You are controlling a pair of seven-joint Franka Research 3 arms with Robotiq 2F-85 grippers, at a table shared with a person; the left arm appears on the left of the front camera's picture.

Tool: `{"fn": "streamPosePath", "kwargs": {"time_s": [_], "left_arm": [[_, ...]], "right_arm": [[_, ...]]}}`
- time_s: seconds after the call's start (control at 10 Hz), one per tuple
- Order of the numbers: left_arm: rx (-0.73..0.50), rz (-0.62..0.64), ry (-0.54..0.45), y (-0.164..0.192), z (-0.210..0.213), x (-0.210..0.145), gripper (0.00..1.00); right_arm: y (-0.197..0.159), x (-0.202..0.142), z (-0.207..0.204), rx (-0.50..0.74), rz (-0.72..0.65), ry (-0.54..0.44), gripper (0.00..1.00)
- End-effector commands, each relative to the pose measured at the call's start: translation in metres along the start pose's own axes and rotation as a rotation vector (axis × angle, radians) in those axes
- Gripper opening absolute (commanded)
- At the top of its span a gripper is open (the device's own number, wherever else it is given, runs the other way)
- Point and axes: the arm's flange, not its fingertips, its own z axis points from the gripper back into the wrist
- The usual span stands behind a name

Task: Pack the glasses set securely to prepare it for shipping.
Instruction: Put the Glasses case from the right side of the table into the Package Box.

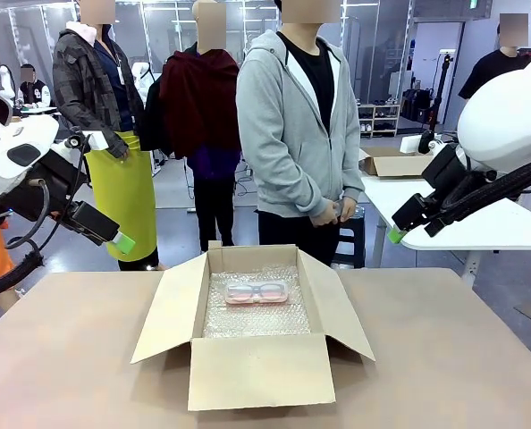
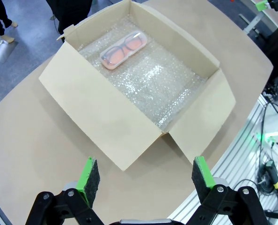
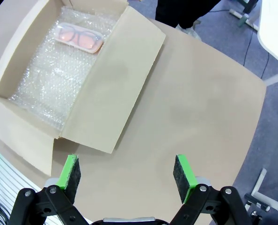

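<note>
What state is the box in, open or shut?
Open. The box has its flaps spread outward, and the pink case lies in plain sight on the bubble wrap inside.

Quick count from my end: 1 cardboard box (image 1: 257,368) on 1 desk (image 1: 69,357). Inside I see 1 pink glasses case (image 1: 257,292) and 1 bubble wrap sheet (image 1: 252,322). 2 hands, left hand (image 2: 145,174) + right hand (image 3: 126,171), w/ 2 green pads (image 2: 88,178) each. 3 ppl (image 1: 297,125) standing close behind the desk.
</note>
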Motion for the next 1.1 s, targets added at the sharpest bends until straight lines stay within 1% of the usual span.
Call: {"fn": "streamPosePath", "kwargs": {"time_s": [0.0, 1.0], "left_arm": [[-0.016, -0.012, -0.012, 0.0019, 0.0009, -0.0004, 1.0], [-0.016, -0.012, -0.012, 0.0019, 0.0009, -0.0004, 1.0]], "right_arm": [[0.0007, 0.0031, 0.0007, 0.001, -0.006, 0.012, 1.0], [0.0007, 0.0031, 0.0007, 0.001, -0.006, 0.012, 1.0]]}}
